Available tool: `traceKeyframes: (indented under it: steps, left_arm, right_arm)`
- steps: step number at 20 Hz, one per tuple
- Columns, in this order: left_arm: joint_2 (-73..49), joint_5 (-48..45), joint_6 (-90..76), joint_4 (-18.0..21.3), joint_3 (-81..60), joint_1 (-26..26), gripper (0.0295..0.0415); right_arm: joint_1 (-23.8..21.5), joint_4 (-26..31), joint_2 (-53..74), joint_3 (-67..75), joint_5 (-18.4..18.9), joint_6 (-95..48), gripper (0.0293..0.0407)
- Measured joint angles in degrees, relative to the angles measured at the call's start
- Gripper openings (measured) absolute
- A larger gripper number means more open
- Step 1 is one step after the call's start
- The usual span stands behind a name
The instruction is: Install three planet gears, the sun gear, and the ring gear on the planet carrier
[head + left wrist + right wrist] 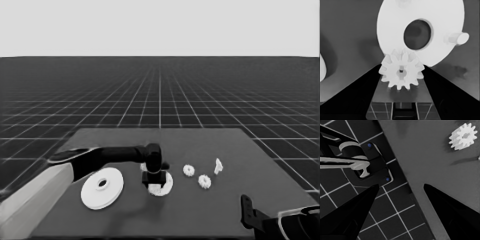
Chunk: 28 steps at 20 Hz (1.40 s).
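Note:
My left gripper (154, 182) reaches in from the left and hangs over the planet carrier (168, 183), the smaller round part, near the table's middle. In the left wrist view the left gripper (402, 66) is shut on a planet gear (401, 73), held at the near rim of the planet carrier (395, 27), beside its wide hole. A short peg (457, 38) sticks out of that part. The ring gear (102, 187), the larger round part, lies flat to the left. Two more planet gears (188, 170) (204, 181) lie to the right.
A thin white piece (218, 166) stands right of the loose gears. My right gripper (247, 209) is parked open at the lower right corner; the right wrist view shows the right gripper (401, 185) over the table's edge, a gear (463, 136) farther off, and dark machinery (362, 166).

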<state>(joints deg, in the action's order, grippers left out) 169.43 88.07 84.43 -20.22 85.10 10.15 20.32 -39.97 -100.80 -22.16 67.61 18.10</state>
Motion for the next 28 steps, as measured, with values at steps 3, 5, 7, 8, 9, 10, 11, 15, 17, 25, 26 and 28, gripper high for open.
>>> traceKeyframes:
  steps: [3, 5, 7, 8, 9, 10, 11, 15, 17, 25, 26, 28]
  left_arm:
    - [0.05, -0.11, -0.16, -0.3, 0.25, 0.28, 0.0312]
    - [0.06, -0.13, -0.19, -0.35, 0.29, 0.32, 0.0344]
    - [0.07, -0.14, -0.2, -0.37, 0.3, 0.33, 0.0381]
    - [0.07, -0.14, -0.2, -0.37, 0.31, 0.33, 0.0383]
    - [0.07, -0.14, -0.2, -0.38, 0.31, 0.34, 0.0384]
    - [0.07, -0.14, -0.2, -0.38, 0.31, 0.34, 0.0385]
    - [0.07, -0.14, -0.2, -0.38, 0.31, 0.34, 0.0385]
    - [-0.63, 1.08, 1.91, 3.25, -2.73, -3.06, 0.0385]
    - [-0.93, 1.61, 3.41, 7.13, -4.72, -7.32, 0.0385]
    - [-2.14, -0.66, -7.67, 10.98, 4.36, -10.83, 0.0385]
    - [-2.07, -1.64, -15.19, 12.01, 12.82, -11.65, 0.0385]
    - [-0.02, -2.39, -23.09, 12.97, 23.09, -12.05, 0.0385]
  right_arm:
    - [0.0, 0.0, 0.0, 0.0, 0.0, 0.0, 0.0385]
    - [0.0, 0.0, 0.0, 0.0, 0.0, 0.0, 0.0385]
    - [0.0, 0.0, 0.0, 0.0, 0.0, 0.0, 0.0385]
    - [0.0, 0.0, 0.0, 0.0, 0.0, 0.0, 0.0385]
    - [0.0, 0.0, 0.0, 0.0, 0.0, 0.0, 0.0385]
    - [0.0, 0.0, 0.0, 0.0, 0.0, 0.0, 0.0385]
    - [0.0, 0.0, 0.0, 0.0, 0.0, 0.0, 0.0385]
    - [0.0, 0.0, 0.0, 0.0, 0.0, 0.0, 0.0385]
    - [0.0, 0.0, 0.0, 0.0, 0.0, 0.0, 0.0385]
    - [0.0, 0.0, 0.0, 0.0, 0.0, 0.0, 0.0385]
    - [0.0, 0.0, 0.0, 0.0, 0.0, 0.0, 0.0385]
    - [0.0, 0.0, 0.0, 0.0, 0.0, 0.0, 0.0385]
